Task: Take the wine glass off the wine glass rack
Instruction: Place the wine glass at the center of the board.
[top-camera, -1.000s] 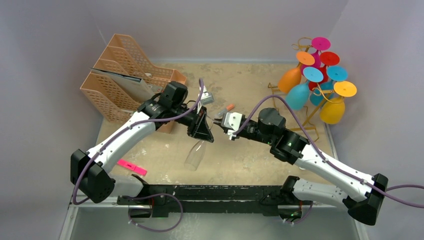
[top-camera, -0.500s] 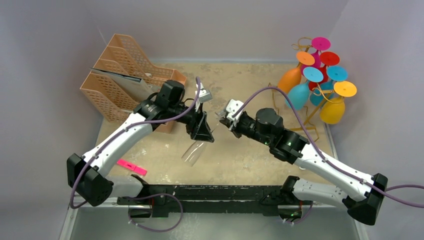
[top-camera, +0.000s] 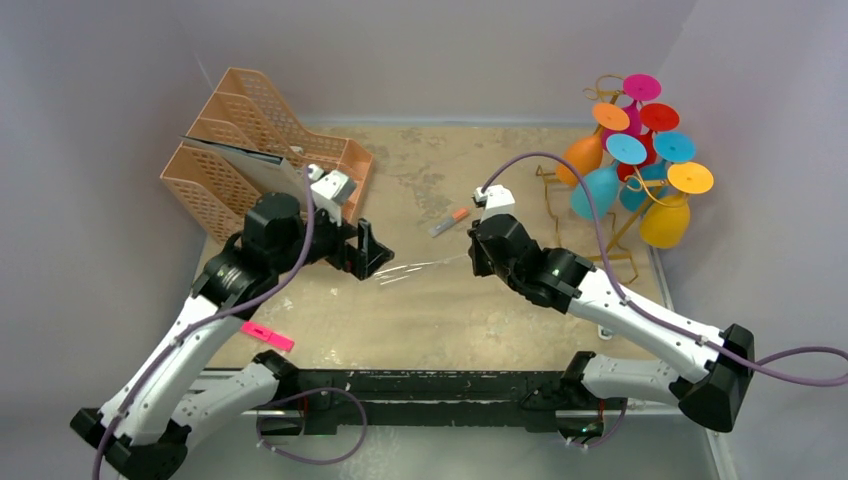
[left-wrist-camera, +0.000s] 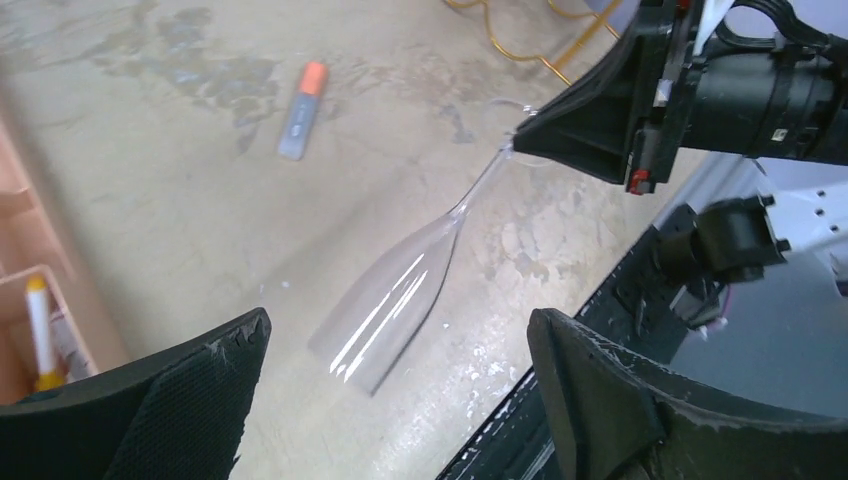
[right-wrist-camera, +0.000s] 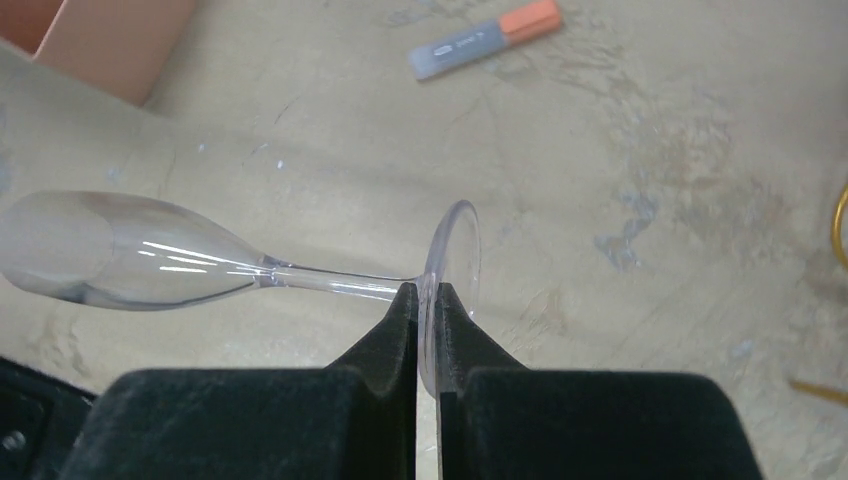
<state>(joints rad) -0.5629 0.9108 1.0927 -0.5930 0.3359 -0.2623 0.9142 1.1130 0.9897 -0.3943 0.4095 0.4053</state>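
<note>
The clear glass (right-wrist-camera: 150, 255), off the rack (top-camera: 622, 222), hangs level over the table (top-camera: 480, 320), its foot pinched in the right gripper (right-wrist-camera: 427, 295) and its bowl facing the wide-open left gripper (left-wrist-camera: 398, 325); removal looks done, and next calls for the left gripper to close on the bowl and take the glass over.

The clear stemmed wine glass (right-wrist-camera: 130, 250) looks smooth and glossy, the mottled beige table top (right-wrist-camera: 650, 130) matt and rough, the gold wire rack (top-camera: 623, 230) metallic.
</note>
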